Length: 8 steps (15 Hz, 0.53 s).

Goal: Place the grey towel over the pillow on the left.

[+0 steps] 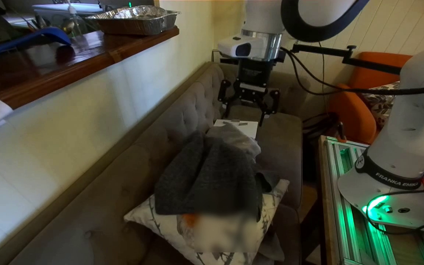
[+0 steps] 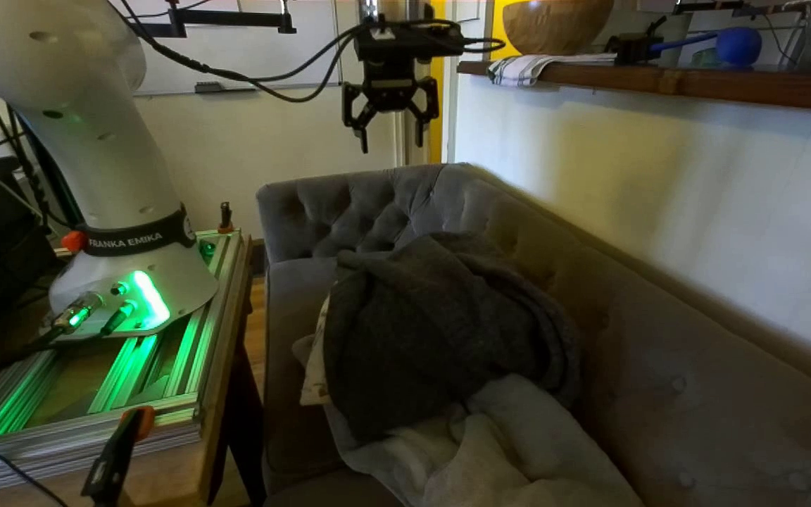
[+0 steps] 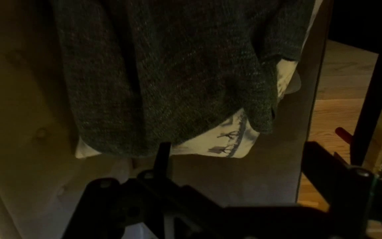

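Note:
The grey towel (image 1: 215,173) lies draped in folds over the pillow (image 1: 169,228), covering much of it, as both exterior views show. A printed corner of the pillow (image 2: 316,387) peeks out from under the towel (image 2: 448,324). In the wrist view, the towel (image 3: 184,73) fills the upper part, with a strip of white pillow (image 3: 224,141) showing below its edge. My gripper (image 1: 244,115) hangs in the air above the sofa, apart from the towel. Its fingers stand wide with nothing between them; the same spread of the gripper (image 2: 392,143) appears from the opposite direction.
A pale blanket (image 2: 511,458) is bunched on the sofa beside the pillow, near a white flat item (image 1: 248,127). The tufted sofa back (image 1: 153,147) runs along the wall under a wooden counter (image 1: 105,55) with a foil tray (image 1: 138,24). My base table (image 2: 187,394) borders the sofa's front.

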Available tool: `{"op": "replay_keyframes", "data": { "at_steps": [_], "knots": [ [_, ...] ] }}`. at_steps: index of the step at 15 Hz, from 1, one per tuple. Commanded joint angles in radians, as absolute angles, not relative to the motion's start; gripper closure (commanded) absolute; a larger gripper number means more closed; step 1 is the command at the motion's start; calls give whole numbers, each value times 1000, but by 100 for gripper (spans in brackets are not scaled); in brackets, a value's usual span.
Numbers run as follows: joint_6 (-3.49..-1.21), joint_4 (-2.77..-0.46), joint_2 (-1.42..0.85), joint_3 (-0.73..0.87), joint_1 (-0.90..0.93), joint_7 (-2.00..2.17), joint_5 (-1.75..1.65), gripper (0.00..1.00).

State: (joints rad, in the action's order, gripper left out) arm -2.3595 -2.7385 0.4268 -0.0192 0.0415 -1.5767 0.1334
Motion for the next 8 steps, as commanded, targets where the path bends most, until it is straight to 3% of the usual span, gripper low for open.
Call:
{"op": "replay_keyframes", "data": {
  "at_steps": [1,4,8],
  "knots": [
    [-2311,-2771,554,1,-24,-1384,-12,0],
    [-2236,-2756,602,12,-75,-1234,-110,0],
    [-2280,-2739,544,70,2,-1303,-75,0]
  ]
}}
